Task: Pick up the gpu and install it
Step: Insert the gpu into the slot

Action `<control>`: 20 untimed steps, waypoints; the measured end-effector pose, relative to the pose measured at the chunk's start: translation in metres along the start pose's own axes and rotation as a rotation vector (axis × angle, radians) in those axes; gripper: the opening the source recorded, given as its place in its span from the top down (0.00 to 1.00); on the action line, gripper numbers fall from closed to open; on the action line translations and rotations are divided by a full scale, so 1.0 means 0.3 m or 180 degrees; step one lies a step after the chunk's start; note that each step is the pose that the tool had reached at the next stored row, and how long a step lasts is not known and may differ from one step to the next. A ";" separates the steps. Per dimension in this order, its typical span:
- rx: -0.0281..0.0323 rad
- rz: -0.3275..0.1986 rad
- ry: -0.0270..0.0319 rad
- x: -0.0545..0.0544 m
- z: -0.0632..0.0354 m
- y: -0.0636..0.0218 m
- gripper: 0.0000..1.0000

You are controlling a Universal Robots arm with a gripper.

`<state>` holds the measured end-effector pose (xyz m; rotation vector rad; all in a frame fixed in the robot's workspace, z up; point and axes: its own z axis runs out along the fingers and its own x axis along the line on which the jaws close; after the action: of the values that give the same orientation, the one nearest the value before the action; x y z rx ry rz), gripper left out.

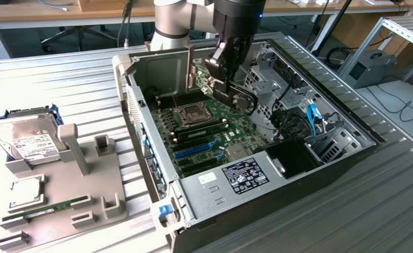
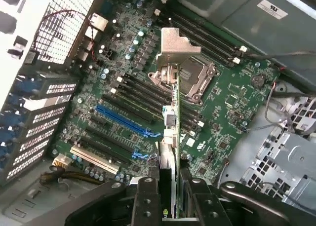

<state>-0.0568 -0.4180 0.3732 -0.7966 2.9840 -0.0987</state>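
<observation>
Ribbed metal surface [image 1: 66,89] bearing an open computer case [image 1: 206,197]. My end effector [image 2: 169,175] is clamped on the gpu [image 2: 170,122] (seen edge-on, faces hidden) over the motherboard [image 2: 232,112]; contact with the board cannot be made out.

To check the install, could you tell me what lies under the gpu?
Under the gpu: motherboard, CPU socket and black slots; the card covers a strip of board.

My arm [image 1: 173,21] reaches in with the wrist pointing steeply down. The gripper [image 2: 170,208] has both fingers [image 2: 145,204] pinched on the gpu [image 2: 171,132].
</observation>
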 end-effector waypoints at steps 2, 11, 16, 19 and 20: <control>-0.0015 -0.0441 -0.0033 0.000 0.000 0.000 0.74; -0.0054 -0.1637 -0.0123 0.000 0.000 0.000 0.74; -0.0059 -0.1763 -0.0133 0.000 0.000 0.000 0.74; -0.0062 -0.1863 -0.0140 0.000 0.000 0.000 0.74; -0.0063 -0.1896 -0.0143 0.000 0.000 0.000 0.74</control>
<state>-0.0568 -0.4179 0.3733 -1.6316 2.6038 -0.0706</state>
